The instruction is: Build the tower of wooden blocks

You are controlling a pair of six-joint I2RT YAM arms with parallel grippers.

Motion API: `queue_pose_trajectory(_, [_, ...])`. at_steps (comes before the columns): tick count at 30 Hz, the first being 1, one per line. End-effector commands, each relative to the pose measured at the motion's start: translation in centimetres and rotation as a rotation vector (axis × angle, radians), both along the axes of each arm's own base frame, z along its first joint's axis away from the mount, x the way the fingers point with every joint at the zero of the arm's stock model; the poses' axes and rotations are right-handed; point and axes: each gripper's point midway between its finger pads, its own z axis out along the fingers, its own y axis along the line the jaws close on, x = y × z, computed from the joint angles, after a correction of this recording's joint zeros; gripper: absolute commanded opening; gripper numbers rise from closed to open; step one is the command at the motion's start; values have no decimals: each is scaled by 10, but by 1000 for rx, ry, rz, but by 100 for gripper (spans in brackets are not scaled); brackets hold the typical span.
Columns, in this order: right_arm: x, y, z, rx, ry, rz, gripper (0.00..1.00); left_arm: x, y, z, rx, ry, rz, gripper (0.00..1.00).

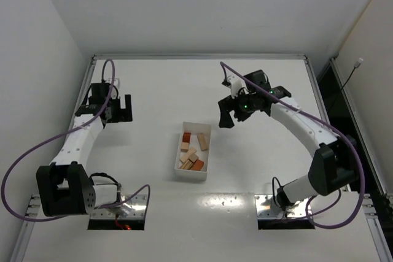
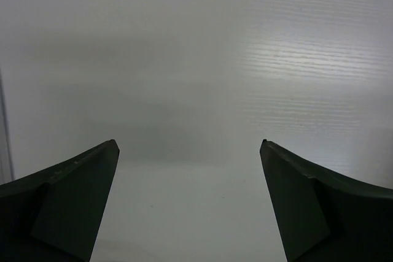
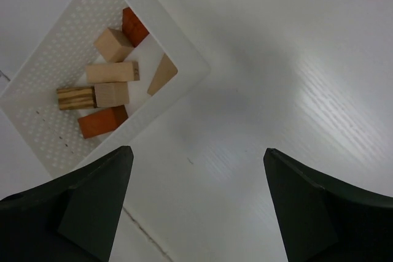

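Note:
Several small wooden blocks (image 1: 193, 148), light tan and reddish-brown, lie loose in a white tray (image 1: 202, 173) at the table's middle; no stack stands. In the right wrist view the blocks (image 3: 110, 93) lie in the perforated tray (image 3: 43, 121) at upper left. My right gripper (image 1: 228, 115) is open and empty, hovering just right of the tray's far end; its jaws (image 3: 198, 154) stand wide over bare table. My left gripper (image 1: 123, 110) is open and empty at the far left, well away from the tray; its wrist view (image 2: 189, 145) holds only bare white surface.
White walls close in the table on the left, back and right. A raised rim (image 1: 196, 57) runs along the far edge. Purple cables (image 1: 37, 151) loop from both arms.

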Motion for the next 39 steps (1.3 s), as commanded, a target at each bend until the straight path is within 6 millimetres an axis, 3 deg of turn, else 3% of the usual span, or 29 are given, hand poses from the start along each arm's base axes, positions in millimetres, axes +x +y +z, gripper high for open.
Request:
queue_pose_trajectory(1, [-13,21,-10,27,96,-62,85,-4,22,22,46,-61,99,100])
queue_pose_trajectory(5, [-45,51,-1,90,146,20,85,-18,30,15,83,-48,111,100])
queue_pose_trajectory(9, [-72,62,-3,98,187,75,83,-26,38,12,113,-42,135,100])
queue_pose_trajectory(13, [-93,58,-32,68,285,35,83,-26,46,17,147,-48,165,100])
queue_pose_trajectory(18, [-96,40,-63,-26,389,-133,77,-25,52,20,156,-51,195,100])
queue_pose_trajectory(21, [-87,52,-66,-7,414,-172,76,-30,53,11,163,-27,200,100])
queue_pose_trajectory(25, [-73,79,-49,86,414,-145,74,-33,60,12,171,-34,227,100])
queue_pose_trajectory(32, [-66,97,-37,118,399,-114,72,-32,63,13,171,-42,237,100])
queue_pose_trajectory(34, [-68,96,-43,94,411,-129,70,-31,65,14,178,-50,244,100])
queue_pose_trajectory(39, [-73,79,-84,-45,464,-211,66,-33,70,16,203,-47,266,100])
